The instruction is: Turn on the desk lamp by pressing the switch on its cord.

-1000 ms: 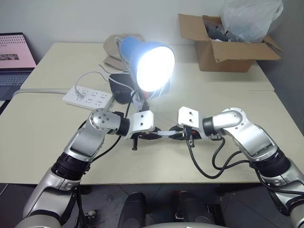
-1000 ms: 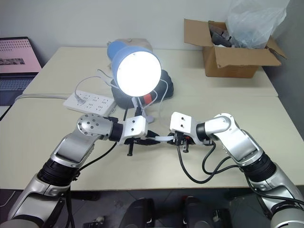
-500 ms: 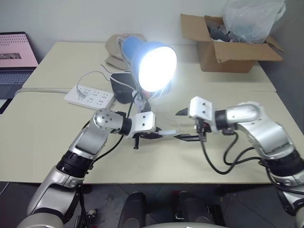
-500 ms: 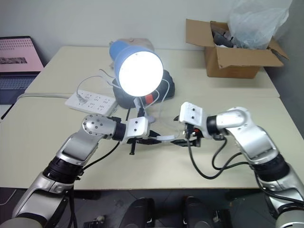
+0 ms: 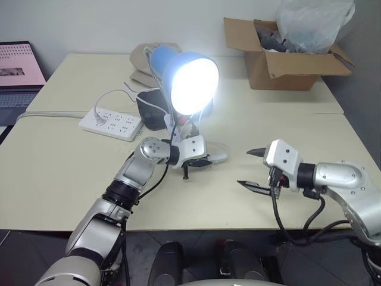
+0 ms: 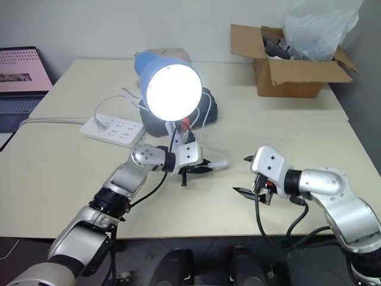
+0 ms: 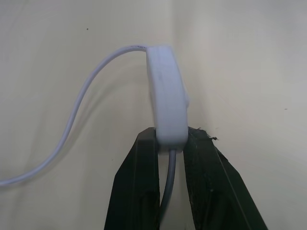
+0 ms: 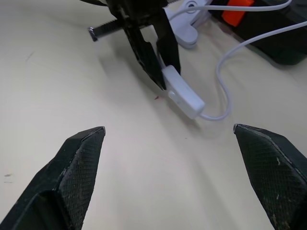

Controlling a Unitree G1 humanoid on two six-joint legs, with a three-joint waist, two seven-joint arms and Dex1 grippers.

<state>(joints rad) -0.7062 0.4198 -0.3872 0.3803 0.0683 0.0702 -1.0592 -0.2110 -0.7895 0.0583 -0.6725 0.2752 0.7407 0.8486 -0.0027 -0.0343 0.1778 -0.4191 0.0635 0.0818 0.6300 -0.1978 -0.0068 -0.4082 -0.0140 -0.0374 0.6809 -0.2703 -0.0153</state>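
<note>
So the desk lamp (image 5: 187, 80) was lit up, its blue shade tipped toward the camera and the bulb glowing bright white, sitting at about 12 o'clock from the grippers on the beige table (image 5: 53, 161).

The left gripper (image 6: 205, 165) had its two black fingers (image 7: 139, 187) pinched shut on one end of the switch (image 7: 167, 103). In the left wrist view the little white oblong stuck out past the fingertips, and the cord (image 7: 79, 115) curved away from its far end across the tabletop, with another bit of cord running back down between the fingers. From the head camera the switch sat just below the lamp's foot, right around the middle of the table, close to the surface; whether it actually touched, I couldn't tell.

The right gripper (image 5: 252, 168) was at roughly 3 o'clock from the switch, clearly apart from it, jaws spread wide with nothing in them. Its wrist view looked straight between its fingertips (image 8: 79, 153) at the switch and the left gripper pinching it.

Other stuff around: a white power strip (image 5: 111, 123) at about 10 o'clock from the switch, a cardboard box (image 5: 280, 62) with a plastic bag in it off at 1 o'clock, and a laptop (image 5: 18, 74) past the table edge at 10 o'clock.
</note>
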